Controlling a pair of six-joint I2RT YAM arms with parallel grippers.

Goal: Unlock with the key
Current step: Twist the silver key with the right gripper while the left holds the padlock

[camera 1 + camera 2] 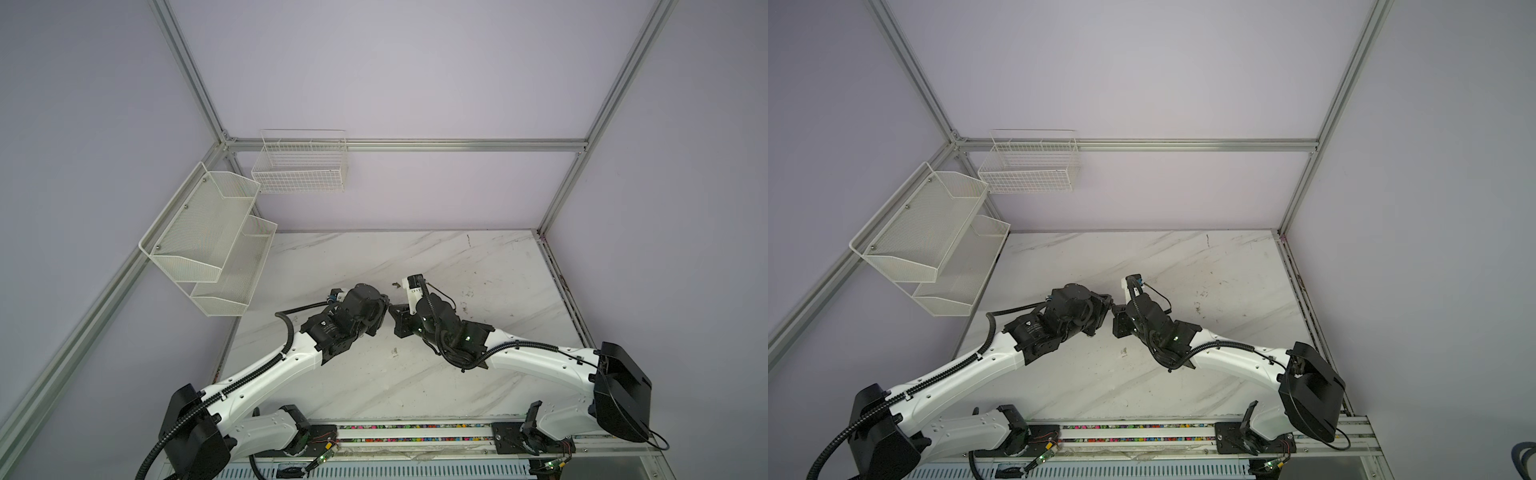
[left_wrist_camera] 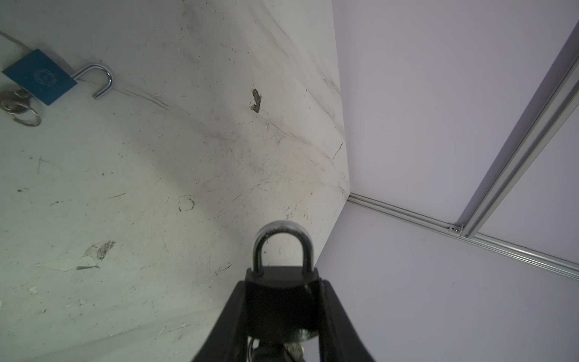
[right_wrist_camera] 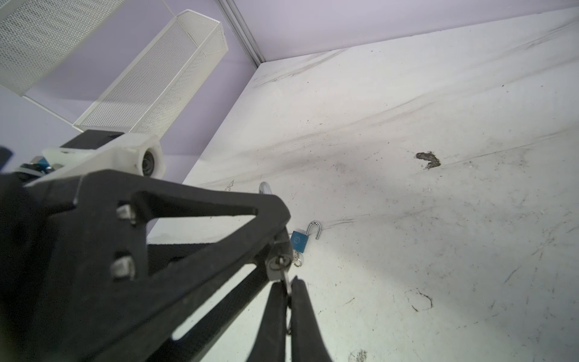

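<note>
In the left wrist view my left gripper (image 2: 283, 283) is shut on a black padlock (image 2: 280, 294). Its silver shackle (image 2: 283, 233) is closed and sticks out past the fingertips. In the right wrist view the key (image 3: 285, 280) sits in the keyhole on the padlock's underside (image 3: 277, 262), and my right gripper (image 3: 288, 286) is shut on the key. In both top views the two grippers meet tip to tip above the middle of the table, left gripper (image 1: 383, 308) against right gripper (image 1: 397, 312). The padlock is hidden between them.
A blue padlock (image 2: 39, 76) lies on the marble table (image 1: 478, 266) with its shackle open and a key ring (image 2: 22, 109) beside it; it also shows below the grippers (image 3: 299, 239). White mesh shelves (image 1: 208, 249) and a wire basket (image 1: 299, 166) hang at the back left.
</note>
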